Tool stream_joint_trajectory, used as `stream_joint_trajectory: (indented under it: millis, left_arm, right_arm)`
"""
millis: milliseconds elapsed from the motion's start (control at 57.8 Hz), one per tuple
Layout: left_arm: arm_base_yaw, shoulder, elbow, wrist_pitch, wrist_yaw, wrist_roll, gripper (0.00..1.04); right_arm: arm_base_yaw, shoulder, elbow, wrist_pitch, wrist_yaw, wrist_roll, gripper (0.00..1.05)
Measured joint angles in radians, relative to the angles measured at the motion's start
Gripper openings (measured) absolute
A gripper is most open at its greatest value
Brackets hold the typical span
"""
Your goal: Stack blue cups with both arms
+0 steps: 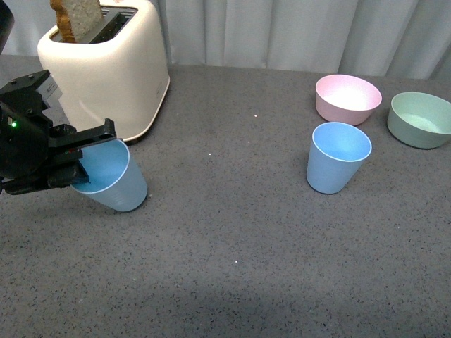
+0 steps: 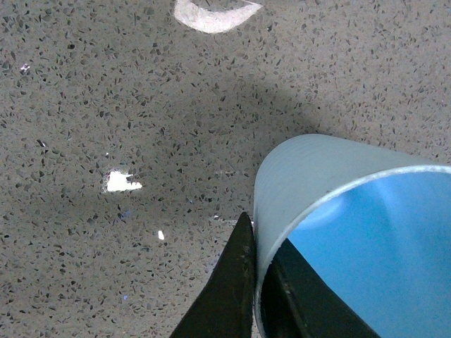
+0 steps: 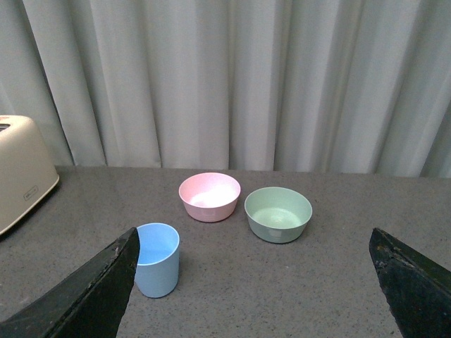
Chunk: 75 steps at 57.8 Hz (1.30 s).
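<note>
The left gripper (image 1: 83, 156) is clamped on the rim of a tilted blue cup (image 1: 116, 183), whose mouth faces the gripper. The right gripper (image 3: 257, 296) has its fingers wide apart. The second blue cup (image 3: 156, 259) stands upright on the bench (image 3: 282, 289) ahead of it, off toward one finger.

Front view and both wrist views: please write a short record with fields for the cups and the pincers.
left pincer: shut on the rim of a tilted blue cup, beside the toaster
right pincer: open, holds nothing
second blue cup: upright on the table, in front of the pink bowl
green bowl: right of the pink bowl
stacked: not yet
</note>
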Motion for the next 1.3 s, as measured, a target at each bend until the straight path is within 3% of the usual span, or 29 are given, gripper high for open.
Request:
stream_joint_trajectory:
  millis: [554,882,986,1003,1298]
  left_arm:
    - [-0.314,0.143,0.261,-0.1,-0.13,-0.07,0.04]
    - [-0.344,0.188,0.324,-0.134,-0.171,-0.104,0.04]
    - [-0.345,0.189,0.325,-0.138,-0.164,-0.106,0.15]
    - [-0.346,0.188,0.326,-0.137,-0.163,-0.106,0.21]
    - [-0.351,0.14,0.324,-0.135,-0.189,-0.09,0.64]
  right_arm:
    - [0.0,0.0,0.0,0.0,0.0,0.0,0.95]
    - [0.0,0.0,0.0,0.0,0.0,0.0,0.95]
    - [0.0,0.0,0.0,0.0,0.0,0.0,0.95]
    - [0.0,0.0,0.0,0.0,0.0,0.0,0.95]
    - [0.0,0.0,0.0,0.0,0.0,0.0,0.95]
